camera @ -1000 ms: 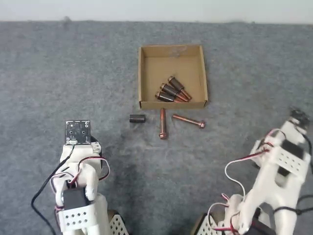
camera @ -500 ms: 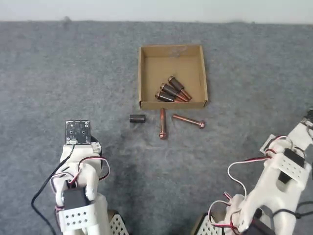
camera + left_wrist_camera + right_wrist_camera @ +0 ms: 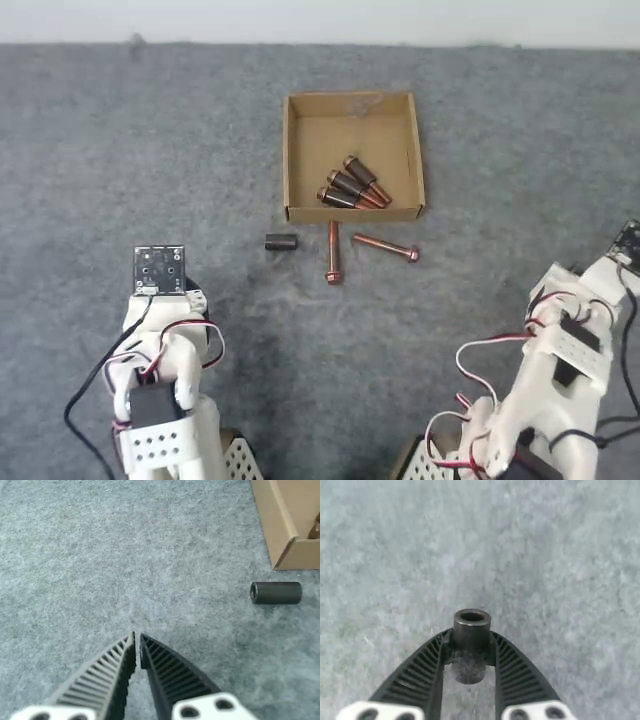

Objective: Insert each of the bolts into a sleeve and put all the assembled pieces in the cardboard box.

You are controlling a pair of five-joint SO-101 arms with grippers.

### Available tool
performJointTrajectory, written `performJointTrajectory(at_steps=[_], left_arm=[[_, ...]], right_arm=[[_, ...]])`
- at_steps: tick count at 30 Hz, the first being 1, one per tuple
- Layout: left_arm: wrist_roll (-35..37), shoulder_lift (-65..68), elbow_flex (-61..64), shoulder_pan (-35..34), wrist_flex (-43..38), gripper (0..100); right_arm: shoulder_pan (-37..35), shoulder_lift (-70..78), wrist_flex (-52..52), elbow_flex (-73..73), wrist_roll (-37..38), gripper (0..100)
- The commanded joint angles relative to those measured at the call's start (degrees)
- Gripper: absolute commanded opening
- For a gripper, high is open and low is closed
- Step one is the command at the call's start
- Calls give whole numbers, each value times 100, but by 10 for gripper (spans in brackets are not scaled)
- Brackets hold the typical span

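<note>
Right wrist view: end effector (image 3: 470,637) clamps sleeve (image 3: 471,622) over carpet (image 3: 560,555).

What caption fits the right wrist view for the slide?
Right tool clamped on a black sleeve, bore facing the camera, grey carpet behind.

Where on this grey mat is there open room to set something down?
Bare mat lies left and right of the cardboard box. The box's far half is free. Crowded: its near side, with a loose sleeve and two bolts.
</note>
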Motion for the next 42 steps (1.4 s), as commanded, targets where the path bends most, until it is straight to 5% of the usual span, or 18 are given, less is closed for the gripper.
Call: performJointTrajectory(at_steps=[1, 21, 42], left_arm=[[-53, -123, -101, -18, -114, 16], [-53, -123, -101, -9, -114, 16], [-53, -123, -101, -9, 0, 16]], right_arm=[[-31, -259, -725, 105, -62, 7], [-690, -251, -5174, 1776, -79, 7], [-338, -189, -6923, 1864, -70, 7]])
